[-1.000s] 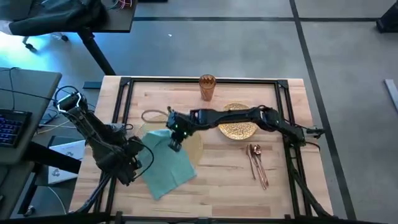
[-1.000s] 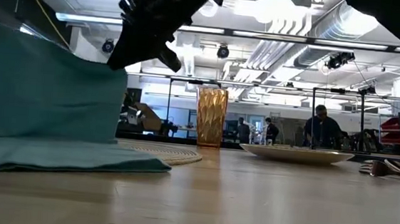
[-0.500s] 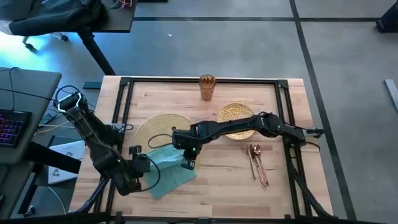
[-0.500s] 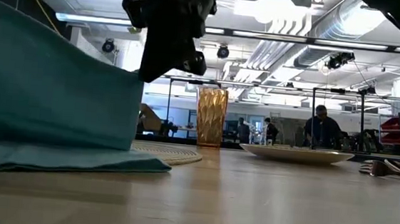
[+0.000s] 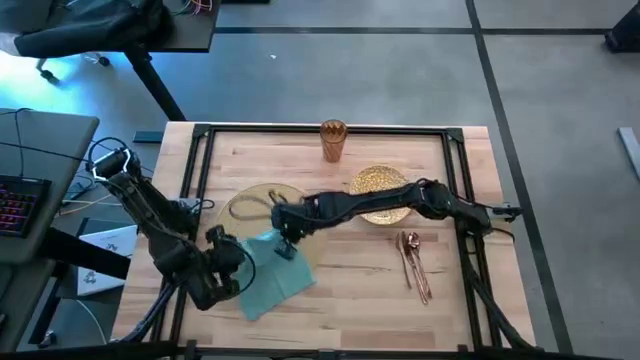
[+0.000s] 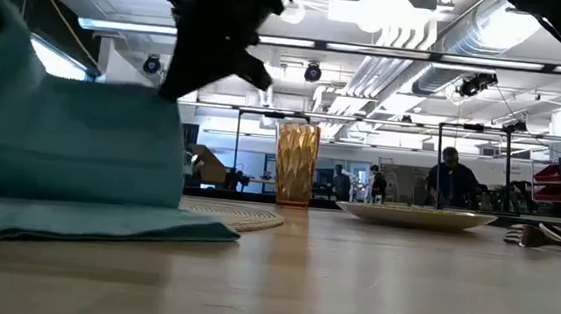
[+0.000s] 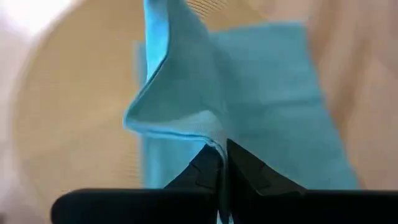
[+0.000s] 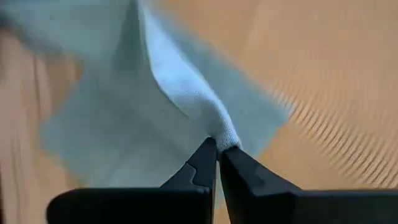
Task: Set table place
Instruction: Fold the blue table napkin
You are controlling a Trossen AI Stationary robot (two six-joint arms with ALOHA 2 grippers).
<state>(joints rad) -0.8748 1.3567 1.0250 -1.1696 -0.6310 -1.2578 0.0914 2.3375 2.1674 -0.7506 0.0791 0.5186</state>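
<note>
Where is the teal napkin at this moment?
In the high view the teal napkin lies at the table's front left, partly over the round placemat, pinched by the left gripper and right gripper.

Obstacles on the table (image 5: pixel 340 290): teal napkin (image 5: pixel 275 275), raised between the two arms, overlapping the placemat (image 5: pixel 250 205); right arm stretched across the middle, over the gold plate (image 5: pixel 375 180); amber cup (image 5: pixel 333 140) upright at the far edge; cutlery (image 5: pixel 413 262) beside the right rail. Open wood lay along the near edge and the far left corner.
</note>
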